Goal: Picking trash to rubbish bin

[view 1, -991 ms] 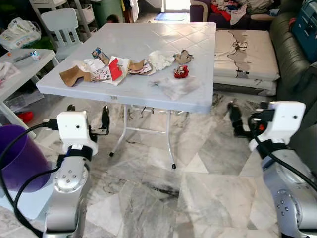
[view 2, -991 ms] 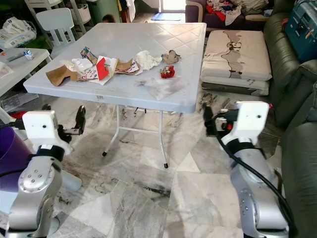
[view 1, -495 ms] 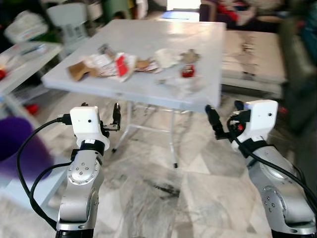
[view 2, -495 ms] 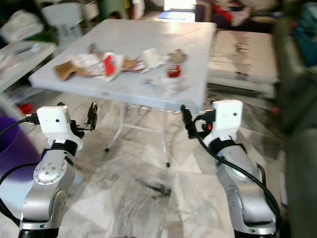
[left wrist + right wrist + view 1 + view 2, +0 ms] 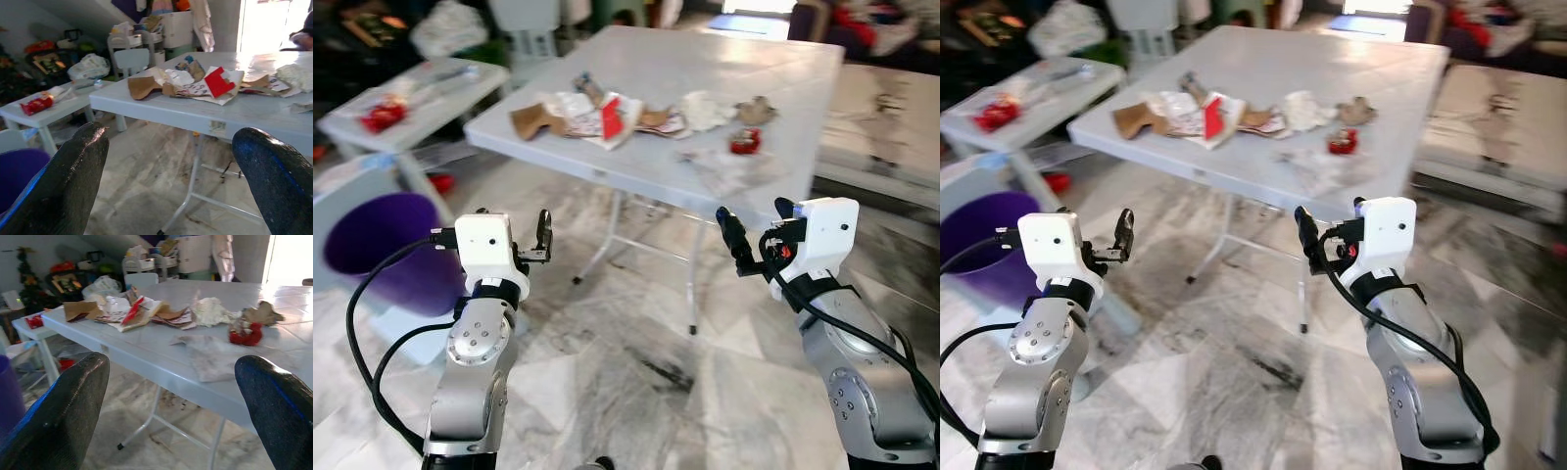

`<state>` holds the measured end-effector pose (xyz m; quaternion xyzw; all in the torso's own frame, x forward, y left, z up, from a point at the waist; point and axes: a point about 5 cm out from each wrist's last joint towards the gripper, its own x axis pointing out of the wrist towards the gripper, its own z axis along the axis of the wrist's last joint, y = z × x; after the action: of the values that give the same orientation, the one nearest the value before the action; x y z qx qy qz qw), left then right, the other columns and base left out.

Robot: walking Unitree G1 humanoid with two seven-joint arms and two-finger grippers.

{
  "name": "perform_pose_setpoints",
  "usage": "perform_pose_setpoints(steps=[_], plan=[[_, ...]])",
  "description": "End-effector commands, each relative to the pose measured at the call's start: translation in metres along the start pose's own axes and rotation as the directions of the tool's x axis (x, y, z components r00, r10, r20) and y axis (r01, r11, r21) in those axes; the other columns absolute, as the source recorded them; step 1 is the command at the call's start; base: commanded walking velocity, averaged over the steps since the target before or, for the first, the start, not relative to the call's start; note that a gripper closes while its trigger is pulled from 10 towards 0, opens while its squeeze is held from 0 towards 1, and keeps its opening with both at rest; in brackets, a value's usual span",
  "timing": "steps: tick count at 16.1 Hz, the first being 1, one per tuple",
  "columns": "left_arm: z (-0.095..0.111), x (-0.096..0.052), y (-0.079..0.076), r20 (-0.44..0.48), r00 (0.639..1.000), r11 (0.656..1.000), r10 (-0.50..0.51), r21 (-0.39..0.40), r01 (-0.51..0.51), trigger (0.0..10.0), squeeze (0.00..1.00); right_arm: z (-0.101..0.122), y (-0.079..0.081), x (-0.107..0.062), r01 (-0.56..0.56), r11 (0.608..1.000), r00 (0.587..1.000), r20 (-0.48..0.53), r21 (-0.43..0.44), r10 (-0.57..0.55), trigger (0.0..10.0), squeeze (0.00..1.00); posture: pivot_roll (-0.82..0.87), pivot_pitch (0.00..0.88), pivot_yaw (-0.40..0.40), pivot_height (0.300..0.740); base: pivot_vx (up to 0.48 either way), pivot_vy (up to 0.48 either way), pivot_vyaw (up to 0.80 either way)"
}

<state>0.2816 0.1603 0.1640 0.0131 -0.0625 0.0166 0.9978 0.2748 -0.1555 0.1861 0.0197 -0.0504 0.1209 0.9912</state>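
I read no labels on the trash (image 5: 607,116) along the table (image 5: 744,69) near edge; left gripper (image 5: 514,230) and right gripper (image 5: 751,227), both spread, hover over open marble floor (image 5: 636,382).

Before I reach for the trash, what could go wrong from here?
1. Both grippers, left and right, hang open above table height, in front of the edge; reaching in too low could knock it.
2. The clear wrap lies at the near edge and could slide off.
3. The purple bin sits low on the left, away from the trash, so carried scraps may drop.
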Motion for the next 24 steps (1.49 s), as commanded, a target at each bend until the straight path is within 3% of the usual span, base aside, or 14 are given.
perform_pose_setpoints(steps=[1, 10, 24], plan=[[-0.001, 0.001, 0.000, -0.014, 1.000, 1.000, -0.008, 0.008, 0.008, 10.0, 0.00, -0.002, 0.000, 0.000, 0.005, 1.000, 1.000, -0.006, -0.003, -0.005, 10.0, 0.00, 0.00, 0.081, 0.034, 0.740, 0.000, 0.000, 0.79], [-0.002, 0.005, -0.001, -0.026, 0.998, 0.998, -0.049, -0.037, 0.048, 10.0, 0.00, 0.005, -0.021, -0.002, 0.164, 0.983, 0.986, 0.042, -0.078, -0.161, 10.0, 0.00, 0.00, 0.090, 0.036, 0.740, 0.000, 0.000, 0.06], [-0.005, 0.006, -0.007, -0.028, 0.993, 0.990, -0.116, -0.086, 0.113, 10.0, 0.00, 0.004, -0.019, -0.003, 0.173, 0.981, 0.984, 0.055, -0.092, -0.168, 10.0, 0.00, -0.01, 0.092, 0.044, 0.740, 0.018, 0.000, 0.00]])
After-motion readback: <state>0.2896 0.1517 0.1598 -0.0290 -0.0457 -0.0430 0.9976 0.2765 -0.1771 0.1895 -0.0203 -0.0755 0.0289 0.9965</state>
